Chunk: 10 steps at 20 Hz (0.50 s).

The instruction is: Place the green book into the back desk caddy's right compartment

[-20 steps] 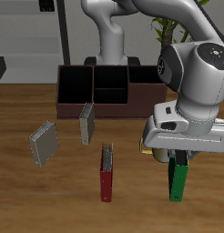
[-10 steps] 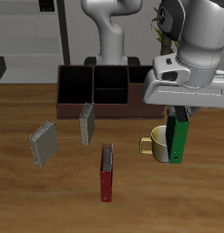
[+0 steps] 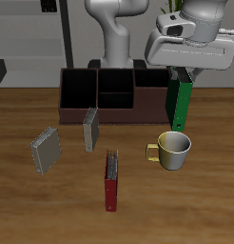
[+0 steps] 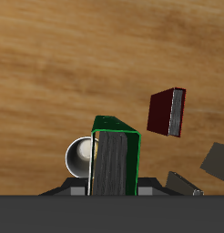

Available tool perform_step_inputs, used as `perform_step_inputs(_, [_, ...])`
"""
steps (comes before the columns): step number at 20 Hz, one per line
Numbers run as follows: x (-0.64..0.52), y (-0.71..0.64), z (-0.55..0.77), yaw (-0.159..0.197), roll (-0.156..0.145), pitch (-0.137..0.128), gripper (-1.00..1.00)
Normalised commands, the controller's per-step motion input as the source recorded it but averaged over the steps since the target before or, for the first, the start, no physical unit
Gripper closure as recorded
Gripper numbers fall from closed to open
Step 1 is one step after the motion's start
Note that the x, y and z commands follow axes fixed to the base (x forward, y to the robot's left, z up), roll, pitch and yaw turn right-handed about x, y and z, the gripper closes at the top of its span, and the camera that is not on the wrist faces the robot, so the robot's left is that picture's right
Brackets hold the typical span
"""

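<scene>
My gripper (image 3: 183,74) is shut on the top of the green book (image 3: 179,103) and holds it upright in the air, above the table. The book hangs well in front of the end of the back desk caddy (image 3: 100,112), whose right compartment (image 3: 150,82) it partly hides. The book's lower edge is above the table, in front of the mug. In the wrist view the green book (image 4: 117,162) shows edge-on between the fingers.
A yellowish mug (image 3: 172,150) stands below and a little behind the held book; it also shows in the wrist view (image 4: 81,157). A red book (image 3: 111,181) lies near the table's front edge. Two grey books (image 3: 46,150) (image 3: 90,129) stand in front of the caddy.
My gripper has risen almost straight up with the green book. Nothing else moved.
</scene>
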Motion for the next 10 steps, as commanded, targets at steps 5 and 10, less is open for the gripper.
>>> perform_step_inputs(5, [-0.71,0.06,0.29,0.058,-0.030,-0.021,1.00])
perform_step_inputs(10, [-0.58,-0.04,0.26,0.019,-0.048,-0.007,1.00])
